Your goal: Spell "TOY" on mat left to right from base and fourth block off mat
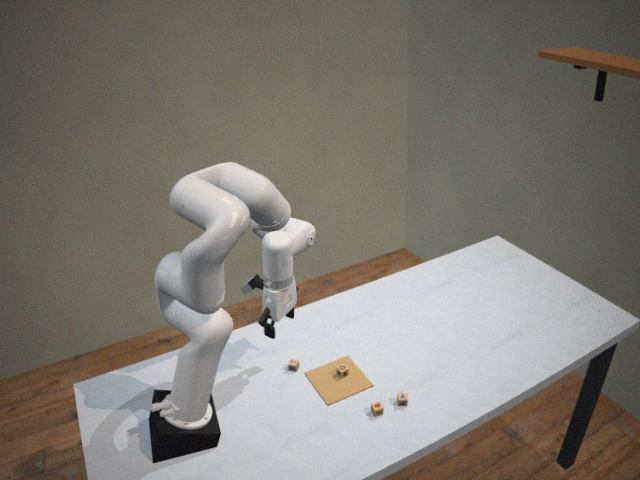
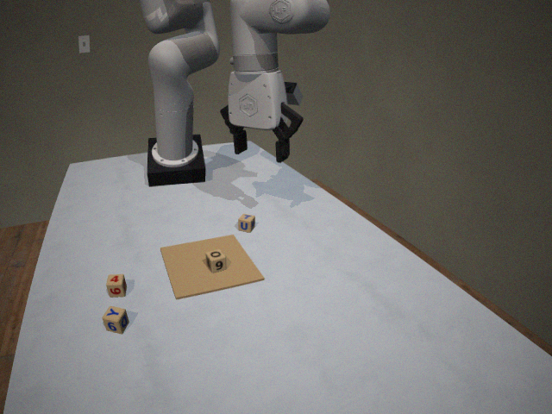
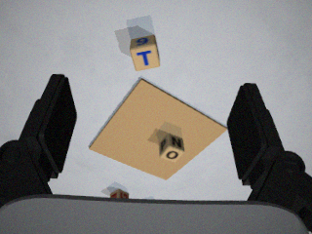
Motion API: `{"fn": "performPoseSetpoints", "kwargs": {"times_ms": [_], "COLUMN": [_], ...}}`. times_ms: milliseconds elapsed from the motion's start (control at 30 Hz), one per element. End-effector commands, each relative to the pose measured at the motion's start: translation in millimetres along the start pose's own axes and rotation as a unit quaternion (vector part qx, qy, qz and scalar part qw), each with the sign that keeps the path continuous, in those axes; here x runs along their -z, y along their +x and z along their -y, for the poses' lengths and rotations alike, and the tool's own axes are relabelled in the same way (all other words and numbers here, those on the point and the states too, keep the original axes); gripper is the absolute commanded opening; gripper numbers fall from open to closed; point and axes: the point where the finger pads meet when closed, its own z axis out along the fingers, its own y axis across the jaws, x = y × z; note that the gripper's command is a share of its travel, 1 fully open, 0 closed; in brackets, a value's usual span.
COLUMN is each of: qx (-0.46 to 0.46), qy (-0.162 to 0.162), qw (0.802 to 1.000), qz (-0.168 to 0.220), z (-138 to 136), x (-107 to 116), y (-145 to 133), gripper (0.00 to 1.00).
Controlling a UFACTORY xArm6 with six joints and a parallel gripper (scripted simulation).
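Underneath, pale table (image 1: 439, 330) (image 2: 334, 338) (image 3: 273, 44); drab walls (image 1: 129, 103) (image 2: 423, 111).

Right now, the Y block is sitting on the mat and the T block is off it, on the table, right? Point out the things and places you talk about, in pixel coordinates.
Not quite: the exterior view shows the O block (image 1: 342, 370) (image 2: 216, 260) (image 3: 172, 148) on the mat (image 1: 325, 390) (image 2: 191, 280) (image 3: 127, 117), not Y. The T block (image 1: 293, 365) (image 2: 246, 222) (image 3: 145, 54) is off it.

A pale bench (image 1: 439, 330) (image 2: 311, 338) (image 3: 268, 39) stands on brown wood-plank flooring (image 1: 41, 444) (image 2: 15, 249). In the top view, an orange-brown shelf (image 1: 594, 57) with dark brackets (image 1: 600, 85) juts out at one o'clock; in the exterior view, a pale wall switch (image 2: 84, 44) sits at ten o'clock on a drab wall (image 1: 206, 93) (image 2: 423, 111).
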Motion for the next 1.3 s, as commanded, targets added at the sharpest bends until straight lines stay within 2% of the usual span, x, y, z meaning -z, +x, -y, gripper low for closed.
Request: {"fn": "performPoseSetpoints", "kwargs": {"times_ms": [0,133,167,400,633,700,733,933,1200,1267], "qx": [-0.061,-0.084,-0.116,-0.188,-0.266,-0.266,-0.297,-0.356,-0.440,-0.440], "qy": [-0.014,-0.018,-0.024,-0.037,-0.050,-0.050,-0.056,-0.065,-0.078,-0.078], "qw": [0.998,0.996,0.992,0.978,0.956,0.956,0.945,0.921,0.878,0.878], "qz": [-0.030,-0.039,-0.053,-0.082,-0.112,-0.112,-0.123,-0.144,-0.172,-0.172], "z": [-4.8,-7.1,-10.6,-20.3,-33.0,-33.0,-38.9,-50.7,-69.2,-69.2], "x": [-2.7,-3.4,-4.1,-4.8,-4.1,-4.1,-3.4,-1.7,1.7,1.7], "y": [16.2,21.6,28.9,44.1,57.8,57.8,62.6,70.2,77.6,77.6], "gripper": [1.00,1.00,1.00,1.00,1.00,1.00,1.00,1.00,1.00,1.00]}}
